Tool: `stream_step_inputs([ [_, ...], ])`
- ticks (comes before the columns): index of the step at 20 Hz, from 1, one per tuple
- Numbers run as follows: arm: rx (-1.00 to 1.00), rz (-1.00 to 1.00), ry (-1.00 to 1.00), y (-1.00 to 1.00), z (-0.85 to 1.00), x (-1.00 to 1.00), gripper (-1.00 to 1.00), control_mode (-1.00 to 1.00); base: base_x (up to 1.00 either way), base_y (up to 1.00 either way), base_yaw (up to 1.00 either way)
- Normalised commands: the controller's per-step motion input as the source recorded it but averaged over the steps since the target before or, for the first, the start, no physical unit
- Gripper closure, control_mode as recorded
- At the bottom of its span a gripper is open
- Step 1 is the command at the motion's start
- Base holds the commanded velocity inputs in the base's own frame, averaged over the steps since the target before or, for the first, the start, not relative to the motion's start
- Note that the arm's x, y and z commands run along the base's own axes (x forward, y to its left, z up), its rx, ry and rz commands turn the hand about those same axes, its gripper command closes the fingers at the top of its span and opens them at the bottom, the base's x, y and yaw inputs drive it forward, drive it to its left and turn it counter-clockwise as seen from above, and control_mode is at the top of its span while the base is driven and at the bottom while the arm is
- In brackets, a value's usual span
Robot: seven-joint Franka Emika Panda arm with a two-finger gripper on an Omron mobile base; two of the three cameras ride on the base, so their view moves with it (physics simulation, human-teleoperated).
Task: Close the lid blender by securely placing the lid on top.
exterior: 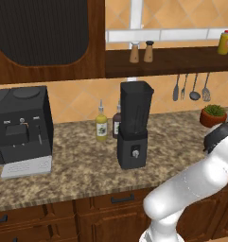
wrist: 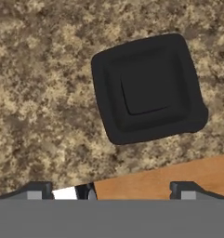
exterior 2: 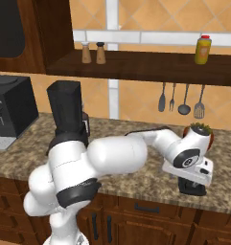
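Right now my gripper (exterior 2: 192,185) hangs low over the granite counter (exterior: 77,165), off to the right of the blender (exterior: 133,124) and well apart from it, jaws spread wide with nothing between them. Looking down along my fingers, I see the black square lid (wrist: 148,88) lying flat on the stone, its raised centre panel facing up, turned a little askew to my fingertips (wrist: 36,189). It sits ahead of my jaws rather than between them, so as I judge it the step in hand is the pickup, and the lid is not yet mine. To do it well I should slide forward until the lid is centred under me, roll my wrist so my pads run parallel to two opposite edges, then come straight down and close on those flat sides, not on a rounded corner where it could twist out. The blender stands open-topped towards the front of the counter, beside a white-labelled yellow bottle (exterior: 101,125) and a darker one behind it, with the coffee machine (exterior: 21,126) further left. A level grip now should help the lid drop squarely onto the jar's square mouth later.
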Motion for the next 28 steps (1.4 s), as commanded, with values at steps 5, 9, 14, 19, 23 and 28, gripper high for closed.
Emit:
stream_step_inputs([
  [5,0.00,0.00,0.04,-0.30,-0.03,0.02,-1.00,-1.00,0.00,0.00,0.00],
  [9,0.00,0.02,0.00,0.01,-0.15,0.00,-1.00,-1.00,0.00,0.00,0.00],
  [14,-0.02,0.05,-0.01,0.10,-0.43,0.00,-1.00,-1.00,0.00,0.00,0.00],
  [19,-0.02,0.03,-0.02,0.00,-0.47,0.02,-1.00,-1.00,0.00,0.00,0.00],
  [23,-0.02,0.02,0.00,-0.01,-0.19,0.22,-1.00,-1.00,0.00,0.00,0.00],
  [28,0.00,0.04,-0.05,-0.03,-0.13,0.35,-1.00,-1.00,0.00,0.00,0.00],
])
